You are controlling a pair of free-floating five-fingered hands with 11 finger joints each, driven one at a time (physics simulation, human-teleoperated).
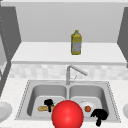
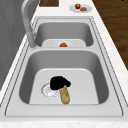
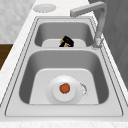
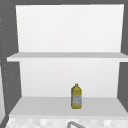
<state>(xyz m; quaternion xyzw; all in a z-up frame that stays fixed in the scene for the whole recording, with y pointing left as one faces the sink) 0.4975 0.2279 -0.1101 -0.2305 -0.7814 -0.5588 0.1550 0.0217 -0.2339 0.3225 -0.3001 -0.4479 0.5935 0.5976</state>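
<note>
In the left basin (image 1: 37,95) my left hand (image 1: 49,102) rests on one end of a brown bread loaf (image 1: 42,108) lying on the basin floor, fingers curled over it. The left side view has the same hand (image 2: 59,83) covering the loaf's (image 2: 65,96) far end, beside the drain (image 2: 47,90). From the right side, hand (image 3: 67,41) and loaf are in the far basin. My right hand (image 1: 100,115) hangs over the sink's front right rim, fingers relaxed and holding nothing.
A white plate (image 3: 53,96) with a small orange item (image 3: 65,88) lies in the right basin. A big red ball (image 1: 67,115) sits low in the front view. The faucet (image 1: 71,72) stands behind the divider. A yellow bottle (image 1: 76,43) is on the shelf. Plates (image 2: 80,8) rest on the counters.
</note>
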